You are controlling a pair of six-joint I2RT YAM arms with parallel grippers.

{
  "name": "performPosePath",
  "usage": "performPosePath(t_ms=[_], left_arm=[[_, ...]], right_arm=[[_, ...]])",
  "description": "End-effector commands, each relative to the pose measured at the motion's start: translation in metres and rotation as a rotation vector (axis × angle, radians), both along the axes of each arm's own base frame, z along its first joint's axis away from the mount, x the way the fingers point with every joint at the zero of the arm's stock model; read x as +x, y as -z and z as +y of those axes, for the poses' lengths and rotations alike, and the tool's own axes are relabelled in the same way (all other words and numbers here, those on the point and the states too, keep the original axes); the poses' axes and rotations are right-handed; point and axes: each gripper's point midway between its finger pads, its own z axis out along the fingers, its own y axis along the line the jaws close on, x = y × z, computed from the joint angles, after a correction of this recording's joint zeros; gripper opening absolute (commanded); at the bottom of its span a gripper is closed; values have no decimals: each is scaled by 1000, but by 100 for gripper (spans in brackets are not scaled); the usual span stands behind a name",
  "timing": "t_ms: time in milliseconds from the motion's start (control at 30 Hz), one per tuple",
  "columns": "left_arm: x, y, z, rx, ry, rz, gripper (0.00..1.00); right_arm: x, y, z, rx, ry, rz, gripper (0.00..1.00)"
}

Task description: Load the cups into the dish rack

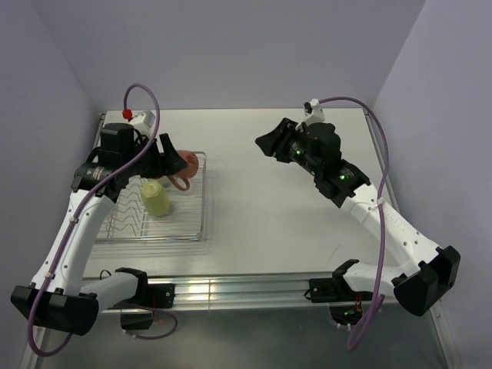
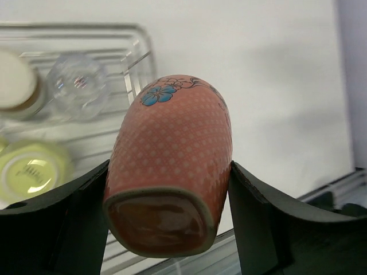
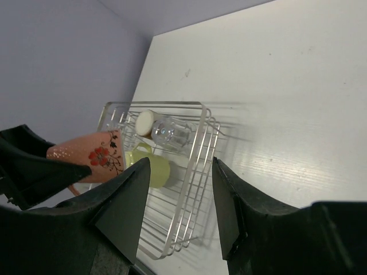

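My left gripper [image 1: 174, 161] is shut on a salmon-orange mug [image 1: 190, 163] with a flower print, holding it on its side above the far right corner of the dish rack [image 1: 188, 223]. In the left wrist view both fingers [image 2: 252, 206] press the mug's [image 2: 172, 149] sides. In the rack sit a pale yellow-green mug [image 1: 156, 198], a clear glass tumbler [image 2: 77, 86] and a cream-bottomed cup [image 2: 14, 80]. My right gripper [image 1: 267, 143] hangs open and empty above the table, to the right of the rack. Its wrist view shows the rack [image 3: 200, 154], the yellow-green mug [image 3: 156, 170] and the tumbler [image 3: 169, 132].
The rack stands on the left part of a white table [image 1: 284, 207] whose metal rail [image 1: 231, 288] runs along the near edge. Purple walls close in the back and both sides.
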Motion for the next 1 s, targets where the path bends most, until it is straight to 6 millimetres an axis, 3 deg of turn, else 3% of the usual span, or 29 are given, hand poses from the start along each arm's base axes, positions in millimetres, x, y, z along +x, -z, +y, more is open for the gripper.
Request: performPosePath(t_ms=[0,267,400,967], left_arm=[[-5,17,21,178,-65,2,0],[-8,46,29,323,-98,53,0],[-8,55,18,340,-61,59,0],[8,101,8,499,-74,153,0]], right_arm=[[6,-4,-13,-42,53,-35,55],[9,8,-11,-68,48,-12,55],[11,10,-9,-71,41,-8,55],[15,24,-10,-97,45,10,54]])
